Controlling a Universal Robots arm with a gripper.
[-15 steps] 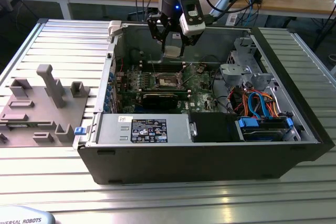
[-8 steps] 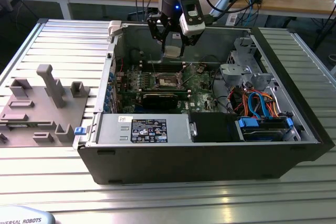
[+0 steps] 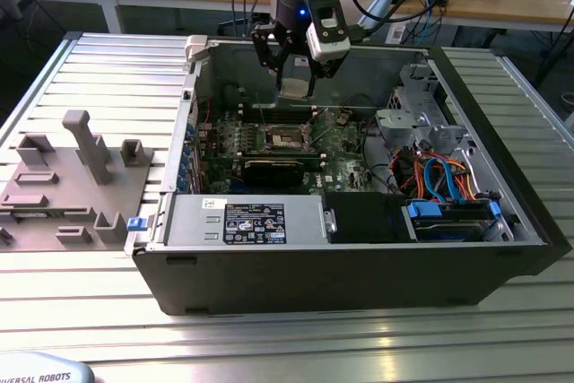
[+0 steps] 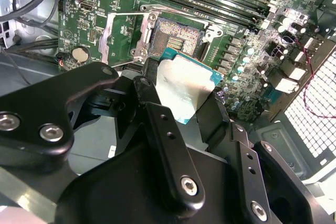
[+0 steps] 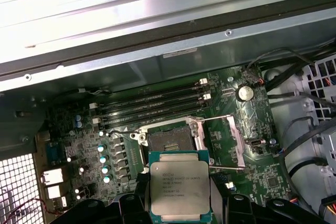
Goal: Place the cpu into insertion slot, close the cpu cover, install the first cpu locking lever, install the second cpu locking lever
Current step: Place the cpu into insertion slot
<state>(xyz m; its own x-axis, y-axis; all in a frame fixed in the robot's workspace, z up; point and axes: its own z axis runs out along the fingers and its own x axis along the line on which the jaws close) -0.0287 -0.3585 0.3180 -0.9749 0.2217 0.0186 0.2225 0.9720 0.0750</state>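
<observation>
Holding the cpu (image 5: 180, 190) flat, the end effector (image 3: 294, 85) is hovering high. The insertion slot (image 5: 169, 141) is lying open beneath.

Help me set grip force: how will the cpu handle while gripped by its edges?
The cpu looks like a thin flat plate with a metal lid: probably stiff and light. The gripper pinches only its narrow edges, so it may slip or tilt. Its thin green rim could chip under hard squeezing.
</observation>
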